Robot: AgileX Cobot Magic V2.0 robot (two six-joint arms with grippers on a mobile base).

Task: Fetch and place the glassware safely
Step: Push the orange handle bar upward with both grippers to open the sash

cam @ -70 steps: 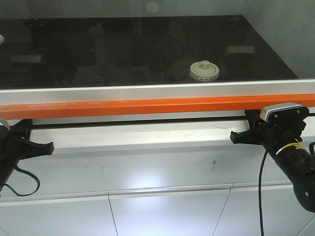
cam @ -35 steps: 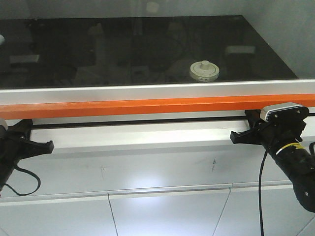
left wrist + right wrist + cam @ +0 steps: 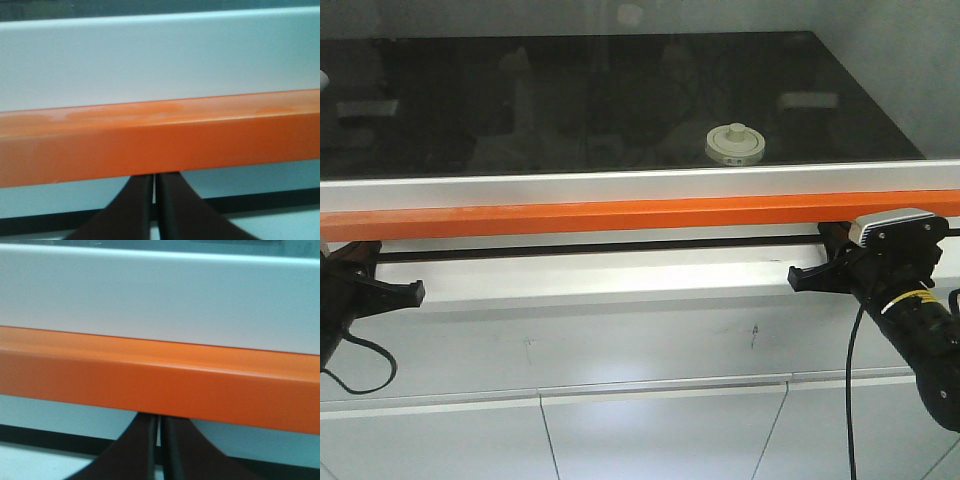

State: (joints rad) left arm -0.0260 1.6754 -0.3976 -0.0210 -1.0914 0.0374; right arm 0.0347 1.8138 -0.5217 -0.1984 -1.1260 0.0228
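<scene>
From the front, the lidded glass jar (image 3: 734,143) sits on the black surface (image 3: 570,100) beyond the orange bar (image 3: 620,215), well apart from the left gripper (image 3: 395,293) and right gripper (image 3: 810,277) below that bar, while each wrist view shows its fingers pressed together, empty, under the bar.

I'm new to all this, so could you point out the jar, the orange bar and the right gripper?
Jar (image 3: 734,143): front view, on its cream lid.
Orange bar (image 3: 620,216): front view, middle of its face.
Right gripper (image 3: 803,278): front view, at its black fingertips.
</scene>
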